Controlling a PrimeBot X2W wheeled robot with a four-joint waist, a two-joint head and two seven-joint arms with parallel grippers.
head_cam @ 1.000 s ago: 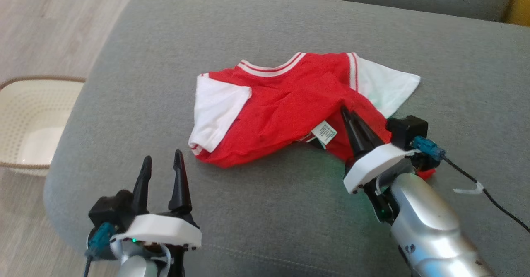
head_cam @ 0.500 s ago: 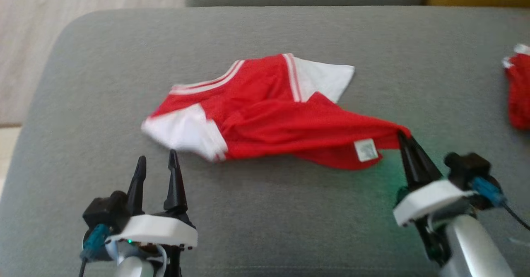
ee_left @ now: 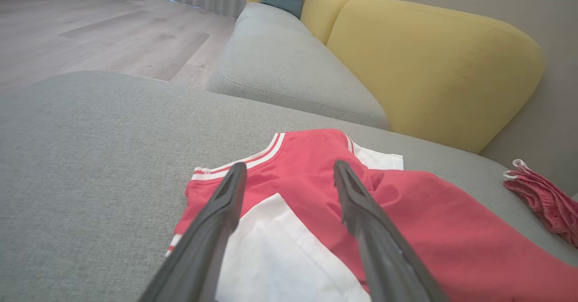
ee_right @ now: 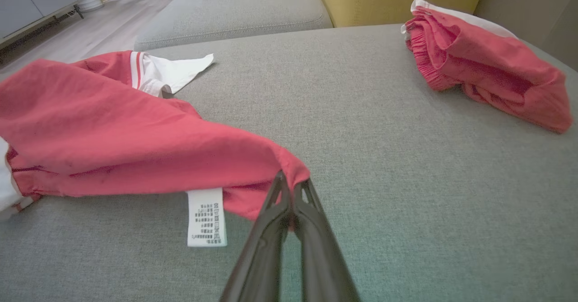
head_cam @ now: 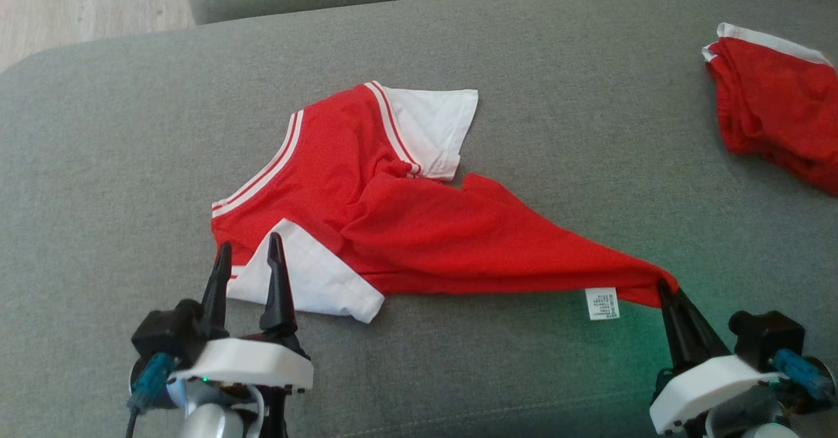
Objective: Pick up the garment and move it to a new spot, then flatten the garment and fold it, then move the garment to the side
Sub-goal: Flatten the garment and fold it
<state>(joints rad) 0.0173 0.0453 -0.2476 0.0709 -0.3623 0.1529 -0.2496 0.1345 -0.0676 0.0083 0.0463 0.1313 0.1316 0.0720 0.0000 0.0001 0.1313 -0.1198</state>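
**Red shirt pinched at one corner on the grey couch**

Part of the shirt (head_cam: 406, 228) is hidden, because it is folded over itself in the middle. The print on its white tag (head_cam: 602, 303) is too small to be read. The right gripper (head_cam: 664, 287) is cut off at the bottom edge of the head view, and a second red cloth (head_cam: 772, 110) is cut off at the right edge. Whether the left gripper (head_cam: 249, 243) touches the shirt cannot be told.

More of the second cloth is seen in the right wrist view, bunched up and well apart from the shirt. A yellow back cushion (ee_left: 429, 67) and a wood floor (ee_left: 90, 31) are seen in the left wrist view.

The shirt is red, with two white sleeves and white stripes at the neck. It is laid on the couch (head_cam: 524, 45), near the middle. One red corner is stretched out to a point and is pinched by the right gripper, whose fingers are pressed together on it. The tag hangs just beside that corner. The left gripper is spread wide over the near white sleeve (head_cam: 314, 287).
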